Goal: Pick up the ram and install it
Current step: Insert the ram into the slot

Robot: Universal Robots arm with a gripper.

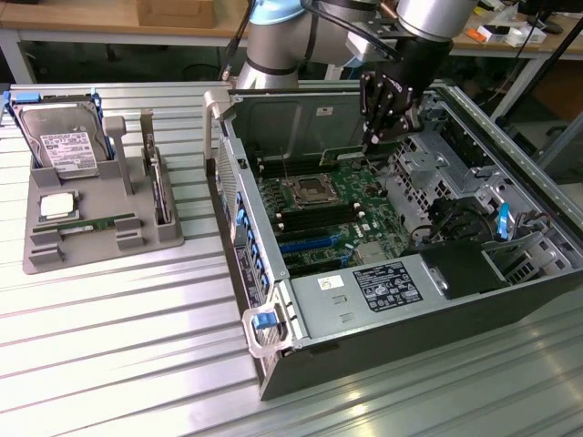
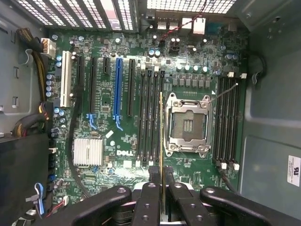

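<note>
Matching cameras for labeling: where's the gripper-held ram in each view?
Exterior view: ram hangs under the gripper, just beyond the CPU socket.
Wrist view: ram is edge-on, a thin strip held in the gripper, running beside the CPU socket over the memory slots.
Shared landmark: the CPU socket.

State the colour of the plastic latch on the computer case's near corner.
Blue; the exterior view shows the small plastic latch best.

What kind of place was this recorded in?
Likely a robotics lab: an open computer case on a slatted metal table, a parts tray beside it, cluttered workbenches behind.
</note>
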